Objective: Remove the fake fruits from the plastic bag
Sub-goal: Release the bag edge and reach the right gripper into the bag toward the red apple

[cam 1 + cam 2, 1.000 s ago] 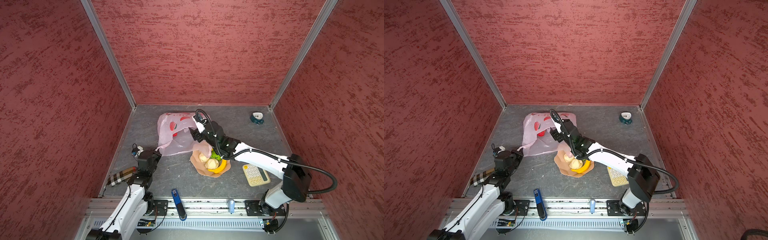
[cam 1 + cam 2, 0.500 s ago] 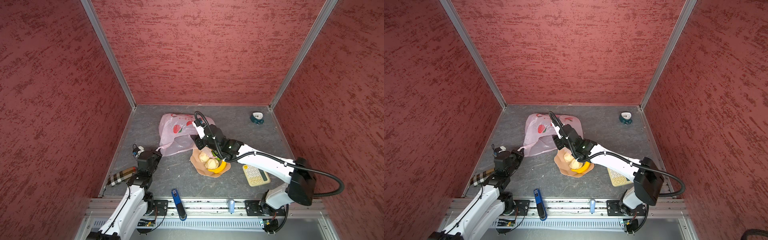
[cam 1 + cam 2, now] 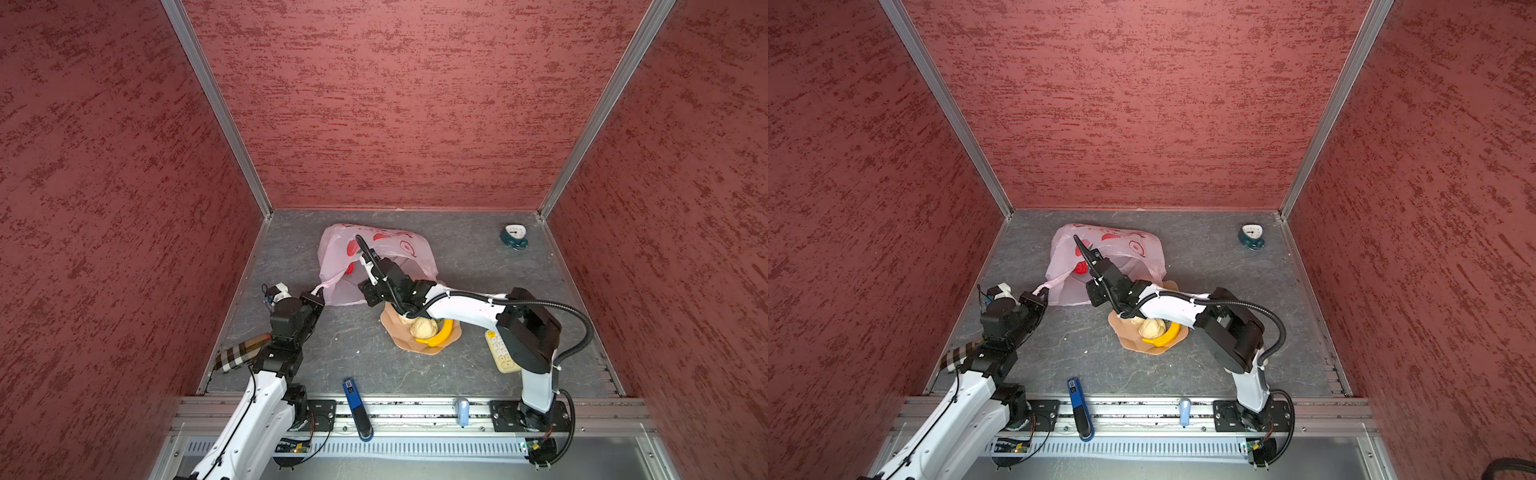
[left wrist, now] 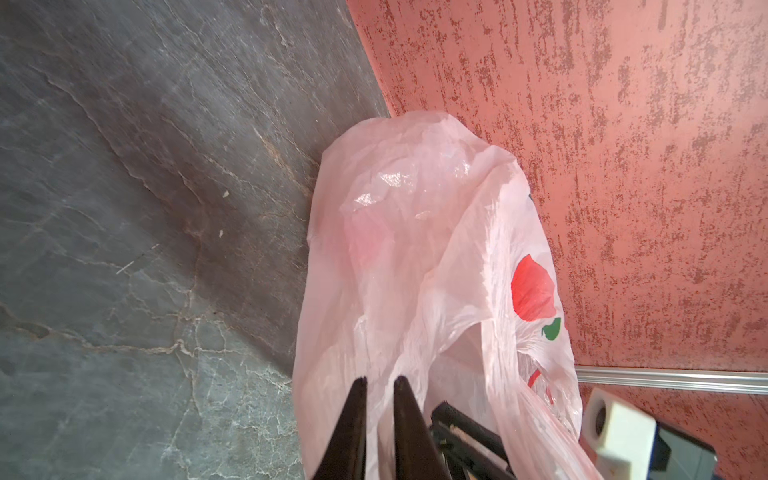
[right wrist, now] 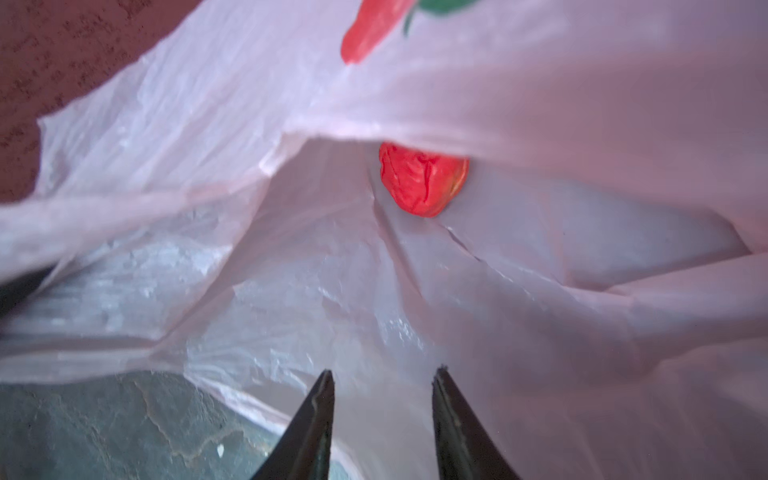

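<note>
My left gripper (image 4: 380,379) pinches the bag (image 4: 415,249) by its handle; my right gripper (image 5: 384,370) is half-open and empty, facing the red fruit (image 5: 422,178) inside.

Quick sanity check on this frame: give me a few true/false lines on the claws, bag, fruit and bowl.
1. The left claw is pinched on a handle of the plastic bag. True.
2. The right claw is gripping the red fruit. False: its jaws stand apart with nothing between them, and the fruit lies deeper in the bag.
3. The banana lies in the bowl. True.
4. The bag is empty. False: the red fruit is inside it.
5. The clock stands right beside the bowl. False: it sits at the far right corner of the floor, well apart from the bowl.
</note>
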